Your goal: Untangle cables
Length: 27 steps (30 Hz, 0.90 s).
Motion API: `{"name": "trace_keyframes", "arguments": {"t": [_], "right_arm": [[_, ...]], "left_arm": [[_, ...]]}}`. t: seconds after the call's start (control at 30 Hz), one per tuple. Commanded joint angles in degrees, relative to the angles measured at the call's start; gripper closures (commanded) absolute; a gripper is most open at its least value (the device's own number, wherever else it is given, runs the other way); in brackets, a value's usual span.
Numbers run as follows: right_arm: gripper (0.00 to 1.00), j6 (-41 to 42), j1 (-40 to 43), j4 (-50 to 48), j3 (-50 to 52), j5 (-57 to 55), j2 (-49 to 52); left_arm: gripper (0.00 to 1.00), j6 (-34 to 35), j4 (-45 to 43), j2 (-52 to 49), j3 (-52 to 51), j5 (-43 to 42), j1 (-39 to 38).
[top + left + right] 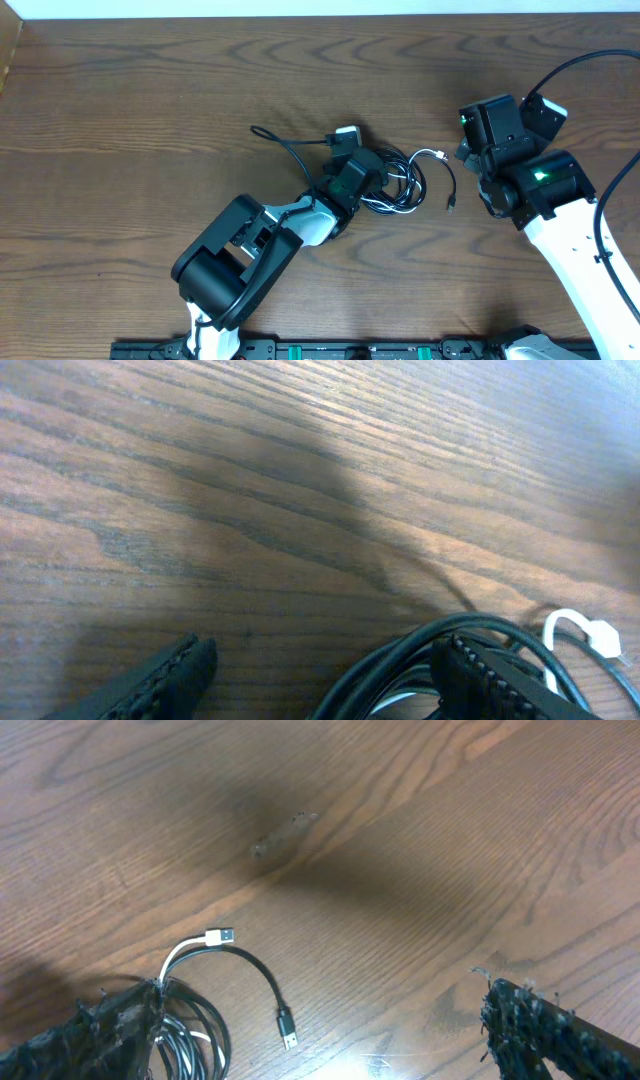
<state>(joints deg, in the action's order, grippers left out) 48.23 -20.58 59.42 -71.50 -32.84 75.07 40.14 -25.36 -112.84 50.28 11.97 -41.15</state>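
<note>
Overhead, my cables [410, 190] lie knotted mid-table on the bench [150, 100]. Left wrist: left pincer [330, 670] gapes wide, one finger among black loops, gripping nothing. Right wrist: right pincer [315, 1015] even wider, empty; I judge them light and limp, best pinched near the free plugs [225, 936]

Overhead cam looks straight down; wrist cams low, close, both prob. sharing cables [402, 186].

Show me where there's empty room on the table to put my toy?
Bare wood: the left side of the table beyond the left arm, and the far strip past the cables. Crowded: the middle, where the cables bunch around the left hand, right hand close beside.
</note>
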Motion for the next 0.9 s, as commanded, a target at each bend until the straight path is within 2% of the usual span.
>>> {"name": "trace_keyframes", "arguments": {"t": [0.0, 0.13, 0.23, 0.3, 0.37, 0.4, 0.43, 0.47, 0.53, 0.6, 0.63, 0.67, 0.77, 0.8, 0.87], "right_arm": [[0.01, 1.0, 0.7, 0.4, 0.4, -1.1, 0.0], [0.01, 1.0, 0.7, 0.6, 0.4, -1.1, 0.0], [0.01, 1.0, 0.7, 0.9, 0.4, -1.1, 0.0], [0.01, 1.0, 0.7, 1.1, 0.4, -1.1, 0.0], [0.01, 1.0, 0.7, 1.2, 0.4, -1.1, 0.0], [0.01, 1.0, 0.7, 1.3, 0.4, -1.1, 0.0], [0.03, 1.0, 0.7, 1.3, 0.4, -1.1, 0.0], [0.10, 0.8, 0.7, 1.3, 0.4, -1.1, 0.0], [0.34, 0.3, 0.7, 1.3, 0.4, -1.1, 0.0], [0.64, 0.3, 0.7, 1.3, 0.4, -1.1, 0.0], [0.93, -0.8, 0.7, 1.3, 0.4, -1.1, 0.0], [0.99, -1.3, 0.7, 1.3, 0.4, -1.0, 0.0], [0.99, -2.9, 0.7, 1.1, 0.7, -0.1, 0.0], [0.99, -5.2, 0.7, 0.0, 1.4, 2.2, 0.0], [0.99, -9.8, 0.7, -2.3, 2.6, 6.5, 0.1]], "left_arm": [[0.34, -4.3, 5.3, -7.1, -4.8, -3.6, 0.6], [0.55, -8.5, 5.3, -7.1, -4.8, -3.7, 0.6], [0.61, -13.9, 5.2, -7.1, -4.8, -3.7, 0.6], [0.73, -17.6, 5.0, -7.1, -4.8, -3.3, 0.6], [0.92, -22.6, 4.6, -7.1, -4.8, -3.3, 0.6], [0.93, -27.8, 4.5, -6.7, -4.8, -3.3, 0.6], [0.93, -30.2, 4.5, -6.1, -4.8, -3.3, 0.6], [0.93, -33.3, 4.7, -5.0, -4.8, -3.3, 0.7], [0.93, -37.5, 5.2, -1.3, -4.8, -3.0, 0.7], [0.93, -41.2, 6.1, 4.7, -4.8, -0.9, 0.7], [0.93, -45.0, 7.8, 12.4, -4.8, 1.7, 0.7], [0.93, -46.7, 8.9, 16.1, -4.8, 2.7, 0.7], [0.93, -51.0, 12.3, 29.0, -4.8, 4.5, 0.7], [0.93, -51.5, 13.9, 36.3, -4.8, 4.4, 0.7], [0.93, -51.5, 15.2, 42.8, -4.8, 4.4, 0.7]]}}
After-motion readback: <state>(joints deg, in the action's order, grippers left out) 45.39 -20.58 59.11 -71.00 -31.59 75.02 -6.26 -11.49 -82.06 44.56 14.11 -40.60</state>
